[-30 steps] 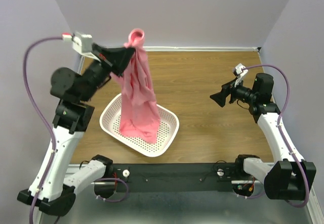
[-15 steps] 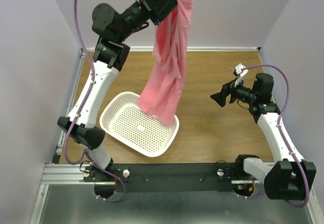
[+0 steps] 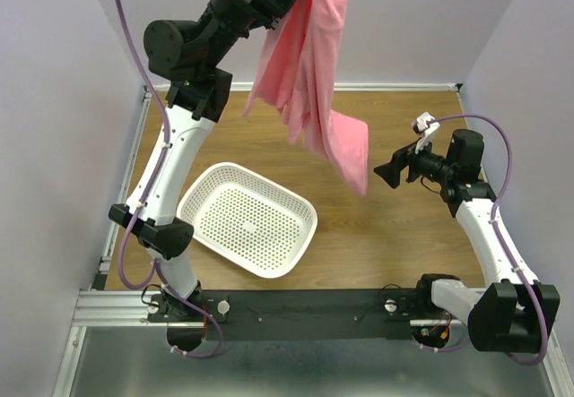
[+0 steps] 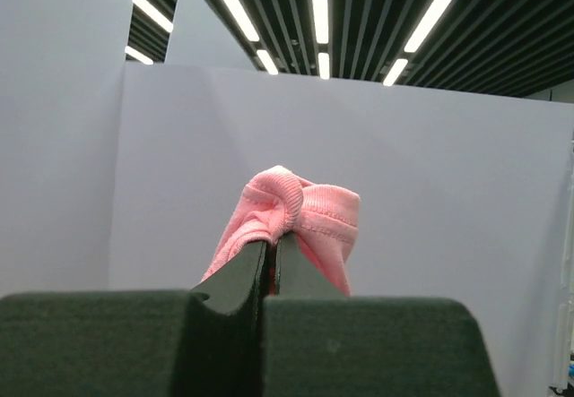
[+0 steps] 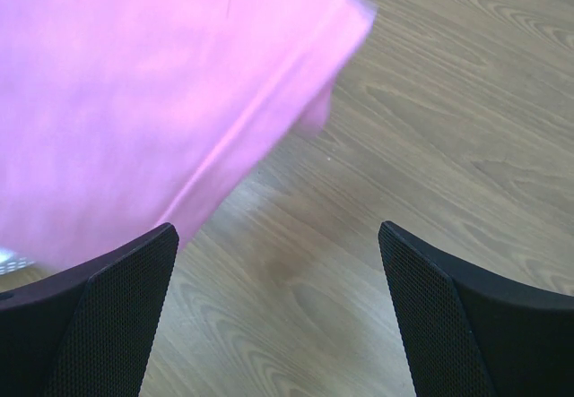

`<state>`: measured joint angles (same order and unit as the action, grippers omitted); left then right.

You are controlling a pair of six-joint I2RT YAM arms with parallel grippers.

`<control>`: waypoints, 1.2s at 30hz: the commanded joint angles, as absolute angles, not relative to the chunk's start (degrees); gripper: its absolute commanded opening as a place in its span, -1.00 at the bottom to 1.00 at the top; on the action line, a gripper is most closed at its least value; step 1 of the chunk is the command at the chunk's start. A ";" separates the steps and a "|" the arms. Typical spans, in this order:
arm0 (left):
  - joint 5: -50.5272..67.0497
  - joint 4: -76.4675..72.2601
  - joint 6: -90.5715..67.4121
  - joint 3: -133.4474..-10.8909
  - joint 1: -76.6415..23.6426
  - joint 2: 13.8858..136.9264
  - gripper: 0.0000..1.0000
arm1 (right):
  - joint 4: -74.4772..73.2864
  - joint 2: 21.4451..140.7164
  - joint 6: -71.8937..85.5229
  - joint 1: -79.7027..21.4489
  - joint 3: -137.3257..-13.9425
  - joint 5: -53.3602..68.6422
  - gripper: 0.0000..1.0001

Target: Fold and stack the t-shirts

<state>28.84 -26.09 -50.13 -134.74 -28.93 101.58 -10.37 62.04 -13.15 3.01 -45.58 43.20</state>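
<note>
Left end effector (image 4: 272, 243): raised high above the table (image 3: 404, 236), fingers clenched together on a bunched fold of the t-shirt (image 3: 309, 65). In the left wrist view a ribbed, stitched edge of the salmon-pink cloth bulges out just above the closed fingertips, but which part of the garment this is cannot be told.

The t-shirt hangs from this single pinch point as one long, loosely gathered drape. Its long axis runs from the grasp at the top of the overhead view downward and to the robot's right. Its free lower corner points toward the right end effector (image 3: 387, 175) and lies near it. The cloth appears to hang clear of the table, though the overhead view does not settle this.

Right end effector: held low over the right side of the table, fingers spread wide and empty. In its wrist view the pink cloth fills the upper left, blurred, over bare wood.

A white perforated basket (image 3: 193, 195) rests on the table below the left arm, apart from the t-shirt.
</note>
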 commanded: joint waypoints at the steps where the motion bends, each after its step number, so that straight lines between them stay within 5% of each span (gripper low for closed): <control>1: 27.60 -27.51 -50.45 -129.13 -29.88 100.29 -1.00 | -11.34 61.96 -13.80 3.08 -47.11 41.57 1.00; 10: 32.34 -23.57 -44.83 -103.93 -30.85 95.72 -1.00 | -11.34 61.52 -14.06 2.99 -47.11 40.61 1.00; 21: 28.76 -0.37 -25.86 -92.99 -33.57 94.66 -0.97 | -11.34 62.05 -14.33 3.08 -47.11 40.17 1.00; 24: 17.62 10.52 -17.60 -92.81 -35.85 93.96 -0.25 | -11.34 62.14 -14.41 2.99 -47.02 40.08 1.00; 30: -9.98 13.55 -9.67 -82.21 -38.41 83.78 0.56 | -11.43 62.58 -14.50 3.08 -47.02 40.78 1.00; 31: -11.06 13.10 -9.84 -80.52 -38.41 80.19 0.85 | -11.43 62.75 -14.41 3.08 -47.02 40.87 1.00; 36: -13.35 10.90 -15.62 -68.94 -37.88 69.20 0.97 | -14.83 63.54 -18.25 2.90 -46.84 49.95 1.00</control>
<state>-4.67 11.94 -13.26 -75.29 -38.48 76.69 -10.39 62.57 -13.72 3.01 -45.58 41.63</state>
